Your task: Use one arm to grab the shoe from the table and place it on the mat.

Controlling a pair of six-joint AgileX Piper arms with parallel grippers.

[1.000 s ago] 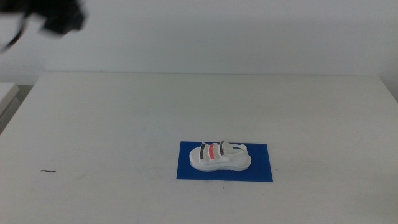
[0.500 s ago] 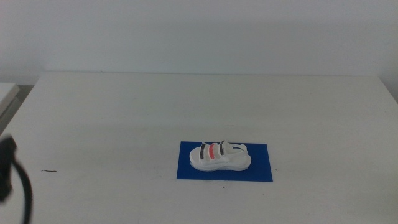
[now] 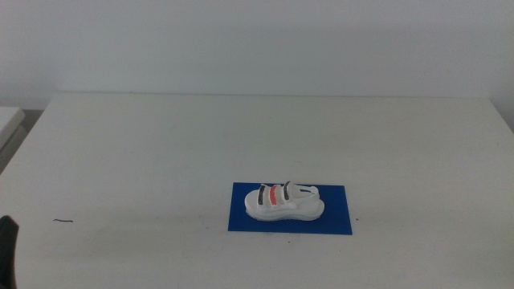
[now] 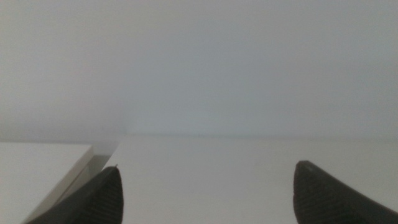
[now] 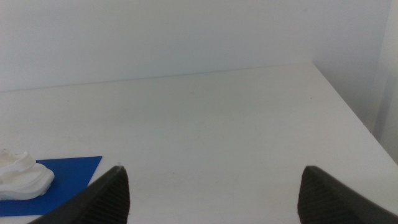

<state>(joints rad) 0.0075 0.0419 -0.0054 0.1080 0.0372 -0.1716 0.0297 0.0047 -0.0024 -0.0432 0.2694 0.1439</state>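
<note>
The white shoe point(image 3: 284, 201) with two black straps and one red strap lies on the dark blue mat point(image 3: 336, 218) at the front middle of the white table point(image 3: 161, 144). No gripper touches it. The left arm point(image 3: 6, 250) shows only as a dark edge at the bottom left of the middle view. Its gripper point(image 4: 208, 186) is open and empty over bare table. The right gripper point(image 5: 211, 186) is open and empty, out of the middle view. Its wrist view shows one end of the shoe point(image 5: 22, 173) and a corner of the mat point(image 5: 74, 171).
A short dark mark point(image 3: 63, 221) lies on the table at the front left. A second white surface point(image 4: 37, 168) stands beside the table's left edge across a narrow gap.
The left arm has gone from the upper left down to the lower left edge and has nearly left the middle view. The shoe and mat have not moved.
</note>
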